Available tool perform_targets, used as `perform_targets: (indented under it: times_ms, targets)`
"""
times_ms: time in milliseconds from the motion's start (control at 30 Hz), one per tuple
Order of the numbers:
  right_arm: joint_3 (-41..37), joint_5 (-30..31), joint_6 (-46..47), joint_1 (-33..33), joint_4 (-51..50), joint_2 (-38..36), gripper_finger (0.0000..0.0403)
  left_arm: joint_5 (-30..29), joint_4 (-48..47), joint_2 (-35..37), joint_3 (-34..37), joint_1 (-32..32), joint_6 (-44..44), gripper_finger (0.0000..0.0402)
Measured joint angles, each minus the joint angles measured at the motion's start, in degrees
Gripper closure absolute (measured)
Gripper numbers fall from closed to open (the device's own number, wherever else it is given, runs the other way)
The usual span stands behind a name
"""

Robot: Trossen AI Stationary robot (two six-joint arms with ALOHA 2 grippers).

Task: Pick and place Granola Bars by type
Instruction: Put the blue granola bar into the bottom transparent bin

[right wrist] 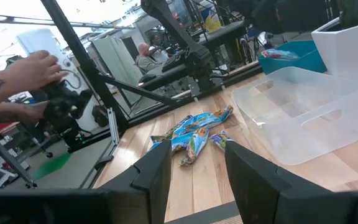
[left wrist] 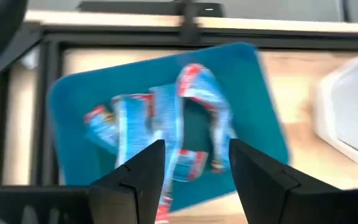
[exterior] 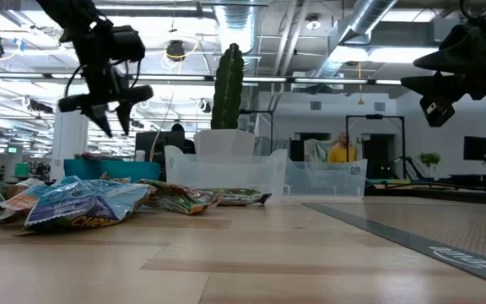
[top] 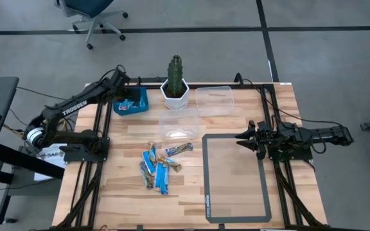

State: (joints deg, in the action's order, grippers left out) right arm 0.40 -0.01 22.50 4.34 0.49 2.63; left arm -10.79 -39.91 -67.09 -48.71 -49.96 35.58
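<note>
Several granola bars [top: 157,165], light blue, dark blue and brown-gold, lie in a loose pile on the table's middle left; they also show in the low view [exterior: 83,201] and the right wrist view [right wrist: 194,134]. Light blue bars [left wrist: 166,127] lie in the blue square tray [top: 132,102] at the far left. My left gripper [top: 126,90] hangs open above that tray, holding nothing; it shows in its wrist view [left wrist: 194,165] and the low view [exterior: 108,105]. My right gripper [top: 241,137] waits open and empty above the table's right side.
A white pot with a cactus [top: 175,86] stands at the far middle. Two clear plastic containers [top: 214,99] [top: 178,125] stand beside and before it. A dark-framed mat [top: 234,176] lies on the right. A person's hands [right wrist: 23,78] show beyond the table.
</note>
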Motion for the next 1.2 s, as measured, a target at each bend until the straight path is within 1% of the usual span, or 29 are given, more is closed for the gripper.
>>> perform_targets:
  times_ms: [67, 200, 300, 467, 600, 800, 900, 1000, 1200]
  targets:
    - [0.0, 0.0, 0.0, 0.0, 0.0, 0.0, 0.0259, 0.3, -0.1, 0.0, -1.3, 2.5, -1.2, 0.0229]
    - [0.0, 0.0, 0.0, 0.0, 0.0, 0.0, 0.0261, 3.0, -0.9, 0.0, -4.5, 9.1, -5.2, 0.0229]
    - [0.0, 0.0, 0.0, 0.0, 0.0, 0.0, 0.0261, 3.7, -2.6, 0.0, -6.5, 15.3, -8.4, 0.0229]
    - [0.0, 0.0, 0.0, 0.0, 0.0, 0.0, 0.0259, 4.6, -7.4, 0.0, -9.1, 26.1, -16.5, 0.0229]
    - [0.0, 0.0, 0.0, 0.0, 0.0, 0.0, 0.0261, 4.6, -9.8, 0.0, -9.7, 34.8, -21.5, 0.0229]
    - [0.0, 0.0, 0.0, 0.0, 0.0, 0.0, 0.0259, 8.6, -14.1, 0.0, -9.7, 46.3, -27.1, 0.023]
    - [0.0, 0.0, 0.0, 0.0, 0.0, 0.0, 0.0259, 10.1, -16.7, 0.0, -9.7, 51.6, -31.9, 0.023]
    - [0.0, 0.0, 0.0, 0.0, 0.0, 0.0, 0.0261, 10.3, -19.1, 0.0, -9.7, 56.5, -37.0, 0.023]
    - [0.0, 0.0, 0.0, 0.0, 0.0, 0.0, 0.026, 10.3, -19.9, 0.0, -9.7, 65.6, -47.4, 0.023]
